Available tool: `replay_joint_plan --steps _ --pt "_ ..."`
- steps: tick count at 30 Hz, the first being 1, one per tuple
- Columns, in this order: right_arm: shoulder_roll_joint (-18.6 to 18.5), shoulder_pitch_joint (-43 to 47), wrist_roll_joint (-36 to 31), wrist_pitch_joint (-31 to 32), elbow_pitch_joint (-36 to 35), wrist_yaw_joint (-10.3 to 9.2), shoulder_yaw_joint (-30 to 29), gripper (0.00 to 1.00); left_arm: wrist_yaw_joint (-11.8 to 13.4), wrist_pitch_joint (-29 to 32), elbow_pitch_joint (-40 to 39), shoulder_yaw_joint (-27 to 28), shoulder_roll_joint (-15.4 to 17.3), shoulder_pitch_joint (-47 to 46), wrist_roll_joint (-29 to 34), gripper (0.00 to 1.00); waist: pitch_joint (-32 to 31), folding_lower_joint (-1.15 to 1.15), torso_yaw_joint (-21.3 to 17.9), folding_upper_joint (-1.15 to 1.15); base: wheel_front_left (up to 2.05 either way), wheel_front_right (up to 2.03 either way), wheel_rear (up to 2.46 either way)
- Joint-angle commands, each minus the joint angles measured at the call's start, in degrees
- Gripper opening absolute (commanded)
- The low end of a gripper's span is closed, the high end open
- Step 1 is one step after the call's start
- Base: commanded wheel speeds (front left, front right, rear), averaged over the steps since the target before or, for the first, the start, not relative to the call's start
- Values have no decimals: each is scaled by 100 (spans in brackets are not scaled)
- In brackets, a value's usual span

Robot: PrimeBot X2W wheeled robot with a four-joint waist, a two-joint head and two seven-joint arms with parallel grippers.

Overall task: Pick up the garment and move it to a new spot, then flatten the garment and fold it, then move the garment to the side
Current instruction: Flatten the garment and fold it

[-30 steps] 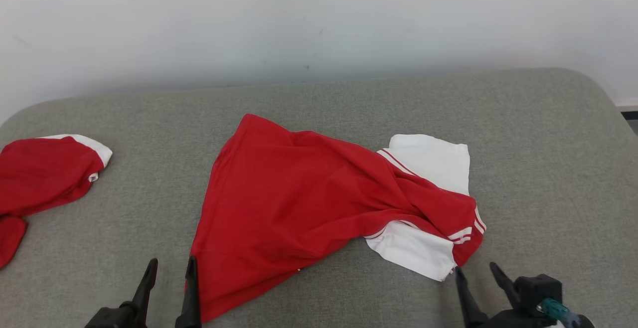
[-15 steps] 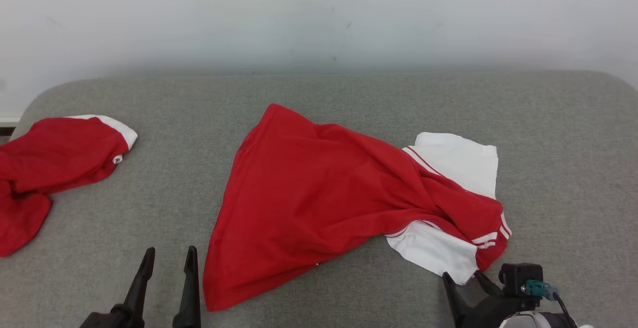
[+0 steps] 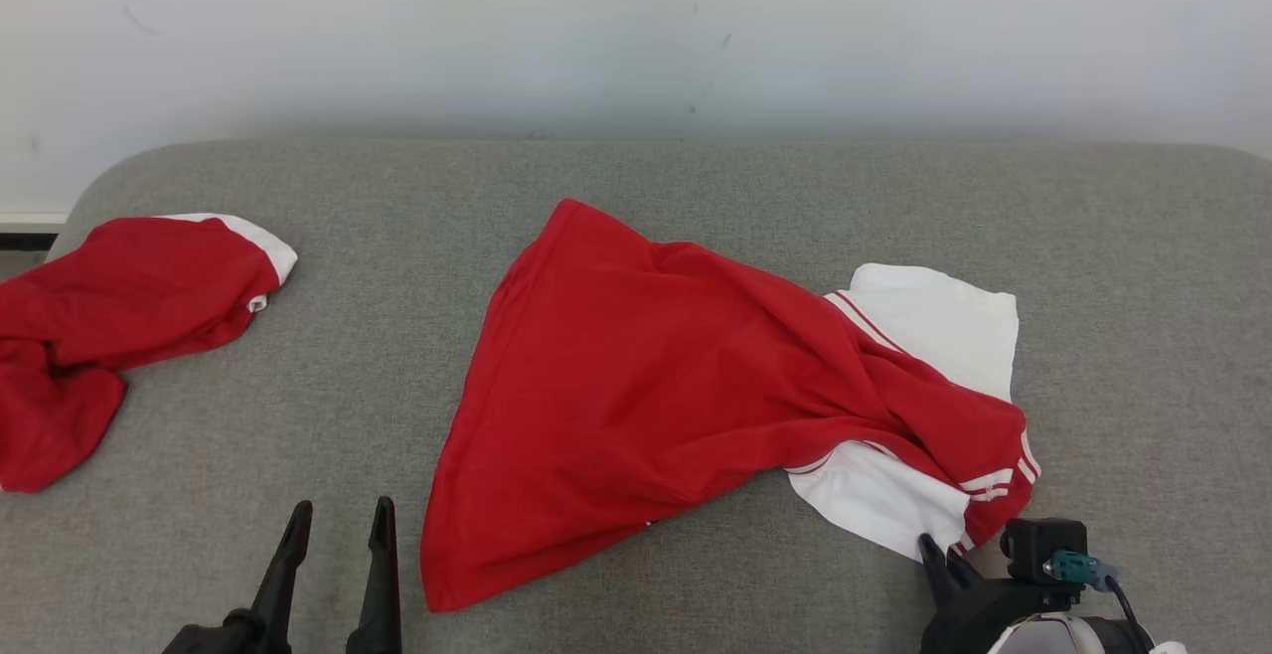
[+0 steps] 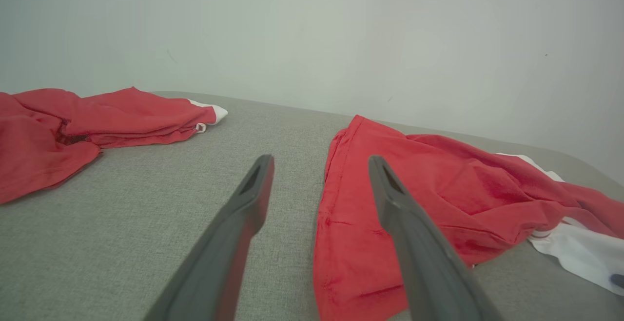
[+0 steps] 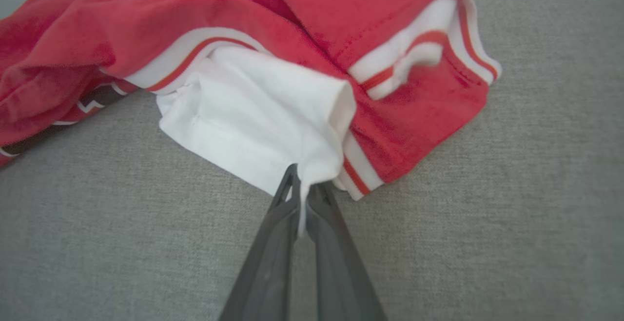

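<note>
One sleeve point(image 5: 253, 116) of the garment point(image 3: 636, 386) — right tool point(image 5: 303, 188) pinches it.

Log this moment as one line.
right gripper: shut on garment at white sleeve corner | left gripper: open, beside garment | garment: crumpled, unfolded

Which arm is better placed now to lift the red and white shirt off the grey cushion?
Right. The right gripper is shut on a corner of the white sleeve of the red and white fabric shirt. The left gripper is open beside that shirt, holding nothing.
</note>
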Motion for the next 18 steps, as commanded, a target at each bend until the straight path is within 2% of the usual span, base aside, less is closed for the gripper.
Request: replay_joint_plan --steps 1,8,14,18 --pt "-3 71 -53 -55 -40 -15 -52 0 0 -4 19 28 -3 37 -4 100 -42 0 -32 0 0 0 0" --pt "-6 288 -375 -8 -418 -15 -443 0 -31 -4 74 57 -3 113 -2 100 -157 0 -155 0 0 0 0" --pt "-4 716 -1073 515 -1488 -15 -1335 0 -25 -4 91 89 -3 187 -33 100 -213 0 -315 0 0 0 0" --pt "-5 837 -1321 755 -1833 -15 -1689 0 -24 -4 97 105 -3 184 -39 100 -172 0 -412 0 0 0 0"
